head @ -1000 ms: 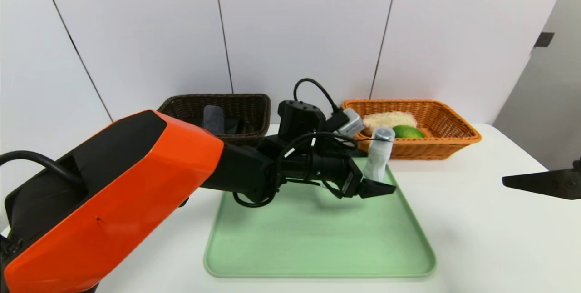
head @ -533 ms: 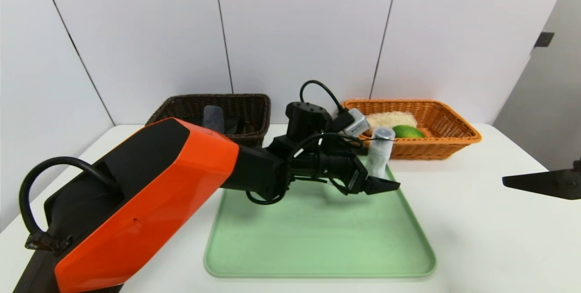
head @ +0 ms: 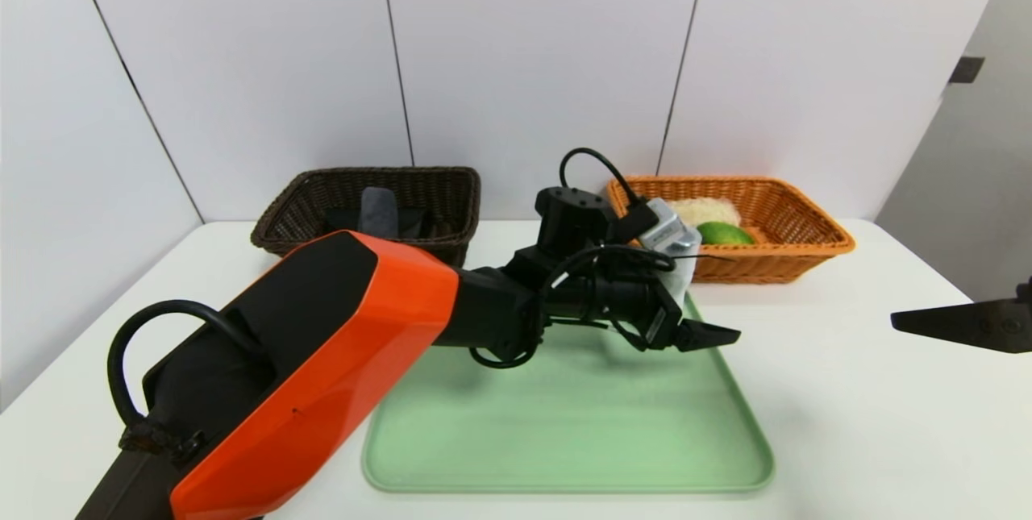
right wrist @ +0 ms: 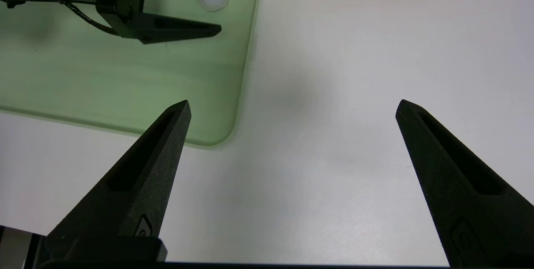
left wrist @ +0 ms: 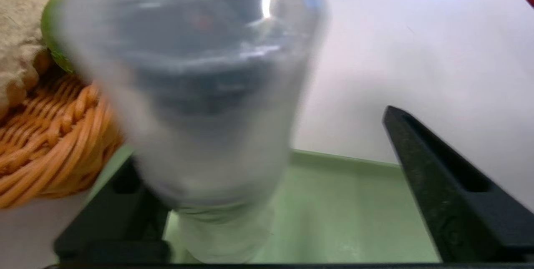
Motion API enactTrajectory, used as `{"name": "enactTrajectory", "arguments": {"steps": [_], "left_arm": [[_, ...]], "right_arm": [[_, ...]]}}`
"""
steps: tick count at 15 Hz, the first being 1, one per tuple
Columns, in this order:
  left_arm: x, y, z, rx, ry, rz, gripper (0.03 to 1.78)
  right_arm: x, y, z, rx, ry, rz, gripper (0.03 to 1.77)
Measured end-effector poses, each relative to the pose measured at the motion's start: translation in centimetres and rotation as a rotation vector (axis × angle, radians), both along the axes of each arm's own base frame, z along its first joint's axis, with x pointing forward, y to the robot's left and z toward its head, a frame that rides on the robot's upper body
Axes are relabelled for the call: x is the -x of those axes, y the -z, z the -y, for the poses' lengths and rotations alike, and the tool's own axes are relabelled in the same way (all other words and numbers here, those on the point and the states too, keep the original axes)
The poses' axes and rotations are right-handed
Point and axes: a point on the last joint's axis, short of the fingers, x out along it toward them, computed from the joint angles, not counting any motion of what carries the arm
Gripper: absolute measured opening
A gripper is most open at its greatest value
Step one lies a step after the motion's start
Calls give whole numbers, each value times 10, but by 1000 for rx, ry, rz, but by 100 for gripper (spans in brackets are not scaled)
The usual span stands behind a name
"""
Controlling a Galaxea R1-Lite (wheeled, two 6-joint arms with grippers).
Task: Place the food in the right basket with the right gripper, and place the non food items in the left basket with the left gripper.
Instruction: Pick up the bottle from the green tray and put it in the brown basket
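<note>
A translucent white bottle point(left wrist: 200, 94) with a grey cap stands at the green tray's point(head: 564, 423) far right corner, just in front of the orange right basket point(head: 806, 262). My left gripper point(head: 701, 306) is open around it: the bottle sits against one finger, with a wide gap to the other finger point(left wrist: 438, 185). In the head view my wrist mostly hides the bottle point(head: 684, 274). The right basket holds a green fruit point(head: 723, 234) and a beige food item point(head: 701, 210). The brown left basket point(head: 379, 181) holds a dark grey item point(head: 379, 210). My right gripper point(right wrist: 292, 106) hovers open over the bare table, right of the tray.
The white table point(head: 871, 423) surrounds the tray. Both baskets stand at the back against a white panelled wall. My left arm's orange link point(head: 306, 375) stretches across the tray's left side.
My left arm has reached farther right and forward. Its open fingers have slid around the bottle, which is now largely hidden behind the wrist. The right arm has not moved.
</note>
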Motion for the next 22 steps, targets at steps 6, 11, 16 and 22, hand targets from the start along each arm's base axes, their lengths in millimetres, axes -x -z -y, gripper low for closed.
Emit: {"name": "enactTrajectory", "arguments": {"steps": [6,11,16,22], "left_arm": [[-2,3,4,-12,1,-10,77],[-1,-4,3,-5,-4,-3,55],[4,-33,-5,32,-14,13,55],[-1,-107,-62,49,-149,32,55]], "right_arm": [[0,1,0,0,1,-3,170],[1,0,0,-2,0,1,170],[3,0,0,-5,-1,3,170],[7,0,1,-12,-5,13,170]]}}
